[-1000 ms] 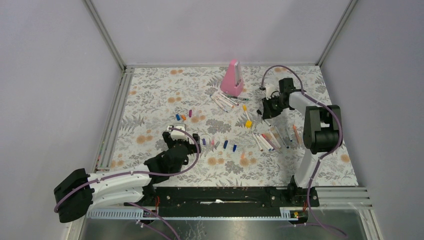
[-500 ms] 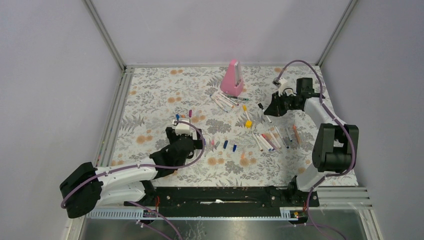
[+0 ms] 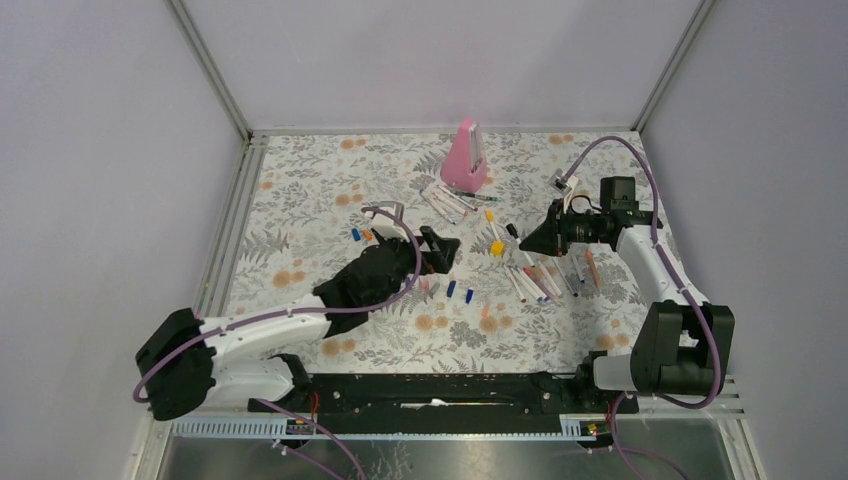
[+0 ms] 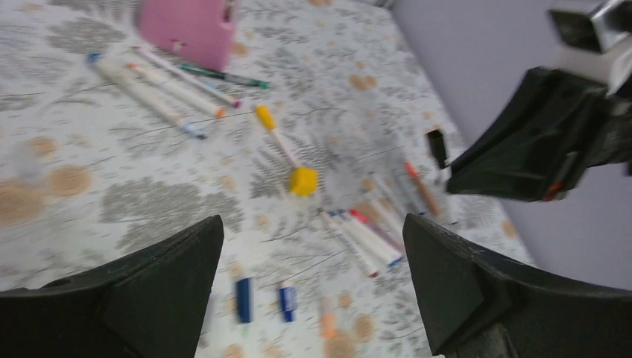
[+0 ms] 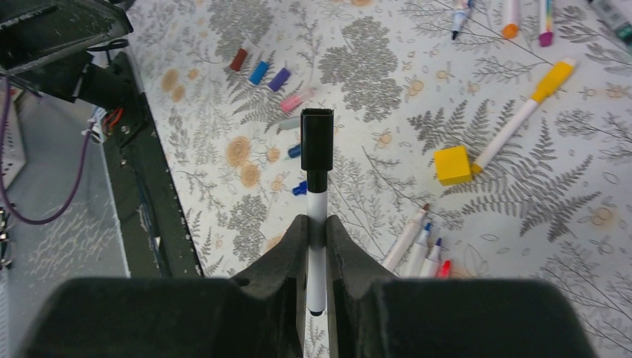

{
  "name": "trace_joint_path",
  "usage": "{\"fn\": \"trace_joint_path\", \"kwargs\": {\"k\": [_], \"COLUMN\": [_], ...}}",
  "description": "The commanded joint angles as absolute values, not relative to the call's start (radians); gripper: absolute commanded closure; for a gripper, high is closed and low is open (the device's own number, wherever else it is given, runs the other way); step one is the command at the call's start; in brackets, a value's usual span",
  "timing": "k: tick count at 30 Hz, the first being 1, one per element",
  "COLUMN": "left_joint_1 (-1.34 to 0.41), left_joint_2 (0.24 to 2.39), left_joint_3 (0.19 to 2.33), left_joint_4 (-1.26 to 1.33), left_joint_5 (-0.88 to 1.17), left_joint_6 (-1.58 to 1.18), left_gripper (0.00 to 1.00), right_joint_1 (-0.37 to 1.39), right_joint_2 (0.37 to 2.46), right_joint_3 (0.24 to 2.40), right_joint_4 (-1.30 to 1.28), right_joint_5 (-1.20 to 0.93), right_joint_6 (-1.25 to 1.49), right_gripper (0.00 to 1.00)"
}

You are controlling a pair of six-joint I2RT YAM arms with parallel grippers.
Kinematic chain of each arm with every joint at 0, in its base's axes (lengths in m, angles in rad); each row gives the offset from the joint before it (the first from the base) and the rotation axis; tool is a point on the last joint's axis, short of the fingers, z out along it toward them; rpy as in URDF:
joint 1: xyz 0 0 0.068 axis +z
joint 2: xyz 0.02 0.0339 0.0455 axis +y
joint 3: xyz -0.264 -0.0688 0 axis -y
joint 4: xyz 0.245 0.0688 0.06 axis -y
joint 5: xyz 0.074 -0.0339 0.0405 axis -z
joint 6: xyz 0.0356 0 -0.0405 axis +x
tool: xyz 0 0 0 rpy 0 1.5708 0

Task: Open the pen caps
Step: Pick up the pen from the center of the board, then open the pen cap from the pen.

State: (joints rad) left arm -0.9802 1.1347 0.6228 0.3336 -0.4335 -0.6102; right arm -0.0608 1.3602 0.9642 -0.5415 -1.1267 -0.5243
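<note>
Right tool (image 5: 316, 224) clamped on white pen barrel (image 5: 317, 198). Black cap (image 5: 317, 138) on, held above desk (image 5: 387, 45), tip aimed toward back of desk. Left tool (image 4: 313, 242) jaws wide apart, empty, short of cap.

Doing it well, likely:
- square left jaws to cap
- close on cap only, clear of barrel
- pull straight along pen axis, right grip firm

Loose caps (image 3: 452, 289) lie mid-desk.

Unclear:
- left wrist view blurred
- cap tiny from above
- cap tightness unknowable

left wrist view blurred, pink wedge (image 4: 186, 30) cropped at 12 o'clock, left end effector (image 4: 311, 227) fingers cut by bottom edge, markers (image 5: 510, 19) at 1 o'clock cropped, pen caps (image 3: 452, 289) tiny in top view
</note>
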Motion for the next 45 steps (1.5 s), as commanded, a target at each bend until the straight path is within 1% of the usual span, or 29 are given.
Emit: {"fn": "trace_joint_path", "kwargs": {"k": [1,8,15,21,24,27,33,38,42,45], "left_joint_1": [-0.986,-1.000,-1.030,-1.053,-1.061,-1.063,-1.067,-1.069,-1.069,-1.070], "left_joint_2": [1.247,1.425,1.566,1.640,1.665,1.679,1.704,1.728,1.735,1.738], "left_joint_3": [0.680,0.809,0.909,0.998,1.026,1.041,1.068,1.104,1.112,1.117], "left_joint_4": [0.635,0.694,0.701,0.645,0.638,0.617,0.562,0.506,0.498,0.489], "left_joint_5": [-0.309,-0.335,-0.383,-0.406,-0.410,-0.417,-0.427,-0.431,-0.433,-0.430], "left_joint_6": [-0.736,-0.889,-0.968,-0.981,-0.976,-0.978,-0.982,-0.989,-0.996,-0.999], "left_gripper": [0.01,0.01,0.01,0.08,0.16,0.28,0.40,0.47,0.58,0.79], "right_joint_1": [-0.060,-0.060,-0.057,-0.048,-0.042,-0.041,-0.034,-0.027,-0.023,-0.018], "right_joint_2": [1.322,1.313,1.305,1.304,1.304,1.307,1.311,1.315,1.320,1.322], "right_joint_3": [0.939,0.924,0.917,0.914,0.913,0.914,0.914,0.914,0.914,0.915], "right_joint_4": [-0.514,-0.484,-0.468,-0.462,-0.463,-0.463,-0.464,-0.468,-0.469,-0.470], "right_joint_5": [-1.234,-1.260,-1.258,-1.244,-1.232,-1.221,-1.206,-1.196,-1.188,-1.177], "right_joint_6": [-0.485,-0.453,-0.437,-0.433,-0.435,-0.437,-0.440,-0.443,-0.448,-0.453], "right_gripper": [1.00,1.00,1.00,1.00,1.00,1.00,1.00,1.00,1.00,1.00]}}
